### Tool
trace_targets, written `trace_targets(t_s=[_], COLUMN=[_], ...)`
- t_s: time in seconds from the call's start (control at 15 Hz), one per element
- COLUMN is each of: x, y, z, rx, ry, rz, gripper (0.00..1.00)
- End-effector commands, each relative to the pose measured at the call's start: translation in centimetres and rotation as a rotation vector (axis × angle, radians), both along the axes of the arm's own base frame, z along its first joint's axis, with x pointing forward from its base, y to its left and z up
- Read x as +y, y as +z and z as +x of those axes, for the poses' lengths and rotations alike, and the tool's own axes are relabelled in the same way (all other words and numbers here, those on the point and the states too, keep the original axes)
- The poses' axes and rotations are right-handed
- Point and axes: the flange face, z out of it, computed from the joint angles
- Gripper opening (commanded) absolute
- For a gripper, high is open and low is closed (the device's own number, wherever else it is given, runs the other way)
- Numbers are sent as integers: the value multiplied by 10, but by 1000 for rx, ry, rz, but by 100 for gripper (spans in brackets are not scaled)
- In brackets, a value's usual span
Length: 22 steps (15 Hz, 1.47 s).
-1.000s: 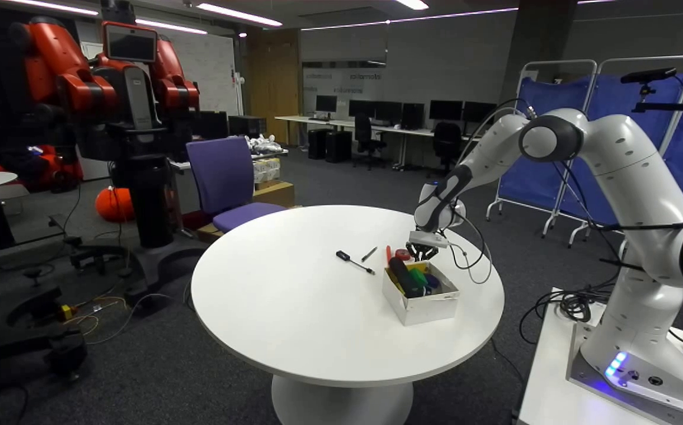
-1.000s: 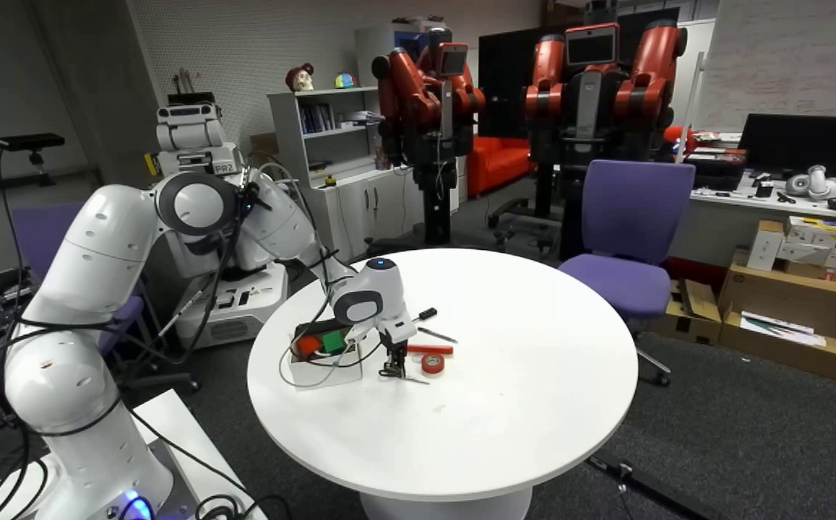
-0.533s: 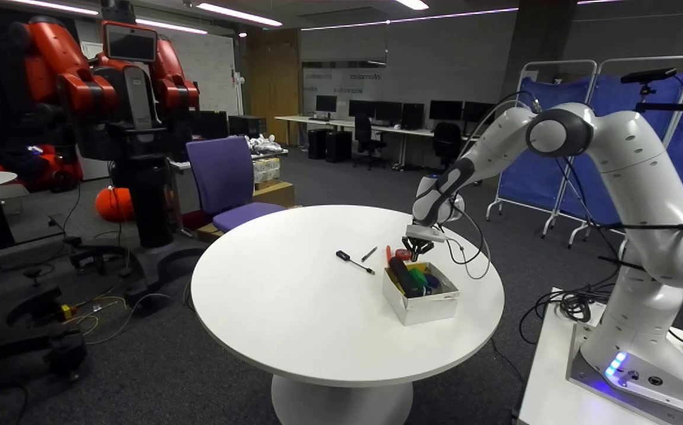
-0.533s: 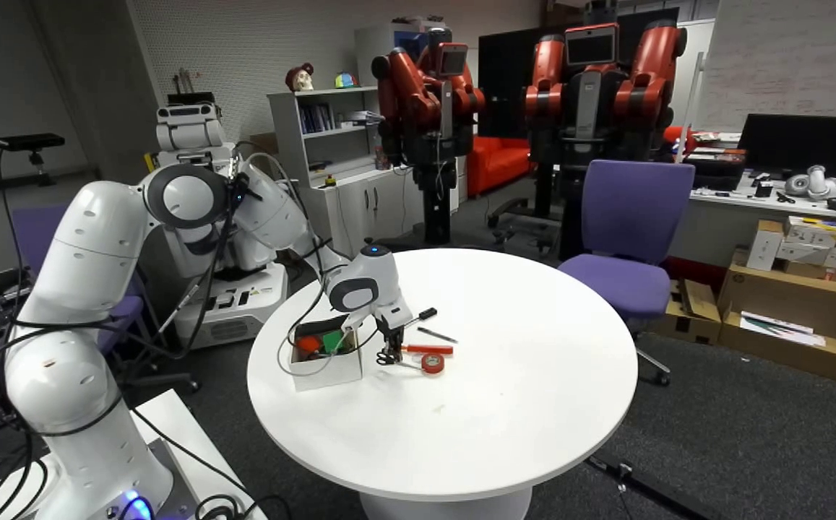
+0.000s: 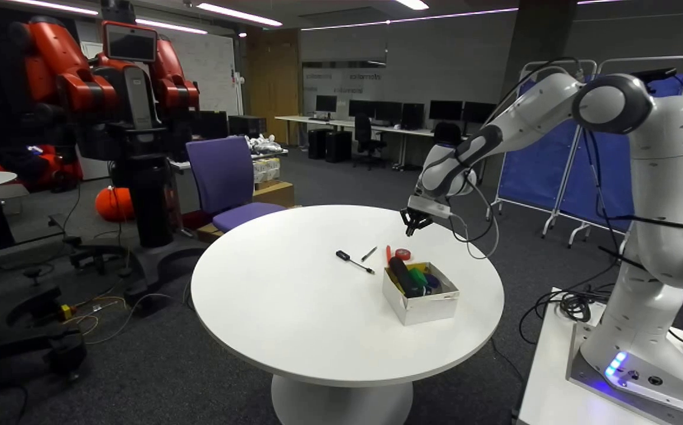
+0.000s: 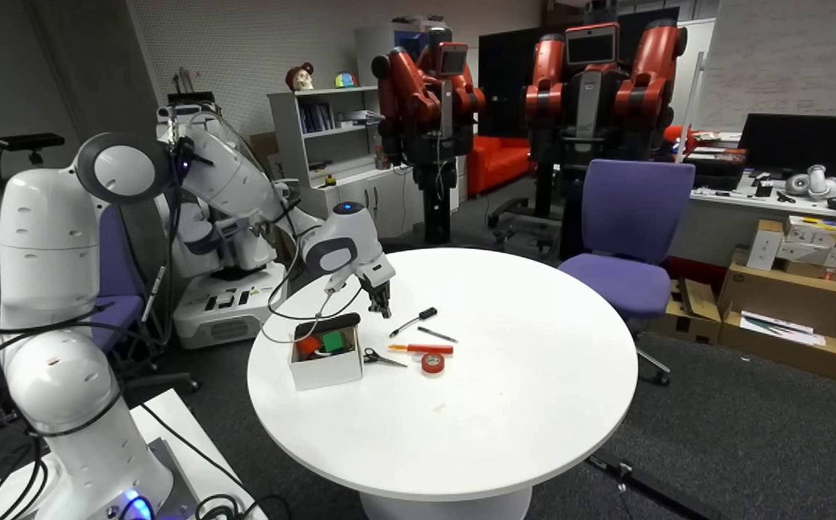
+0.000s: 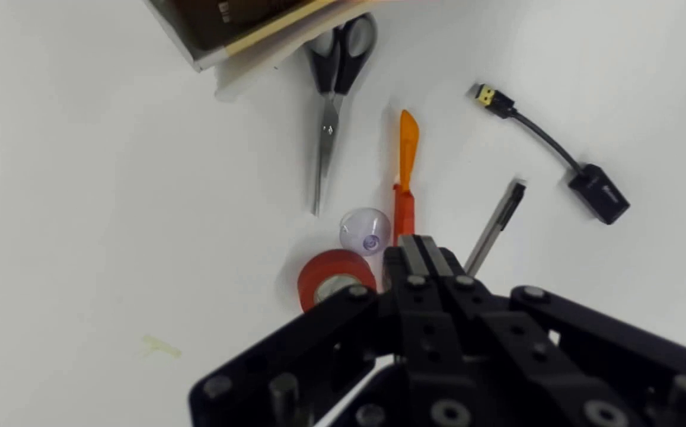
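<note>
In the wrist view my gripper point(image 7: 419, 238) has its two fingertips pressed together with nothing between them. It hangs above the table in both exterior views, apart from everything on it. Below the tips, partly hidden by them, lies an orange and red plastic knife point(image 7: 408, 145). Beside it are a red tape roll point(image 7: 319, 270) and a small clear round piece point(image 7: 356, 224). Black-handled scissors point(image 7: 329, 124) lie by the white box point(image 6: 327, 372), handles toward it. A pen point(image 7: 486, 240) and a black USB adapter point(image 7: 599, 193) rest on the knife's other side.
The open box holds a green block point(image 6: 332, 341), a red-orange item point(image 6: 308, 345) and a black cylinder point(image 5: 401, 274) leaning over its rim. All of it stands on a round white table point(image 5: 294, 307). A purple chair point(image 5: 223, 177) stands near the table edge.
My gripper was low at the scissors and has risen away from them, the arm drawing up and back. The scissors have slid toward the box. The other objects look unmoved.
</note>
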Motion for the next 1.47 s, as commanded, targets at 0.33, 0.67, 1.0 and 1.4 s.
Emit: trace_targets(t_s=[0.33,0.67,1.0,1.4], x=[42,21,-13,-36], y=[46,29,6,-39], z=[-48,-42,-38,-17], rx=[-18,2,45,136], ry=[95,72,35,-9], rz=[-34,-20,46,140], gripper=[0,50,87,94])
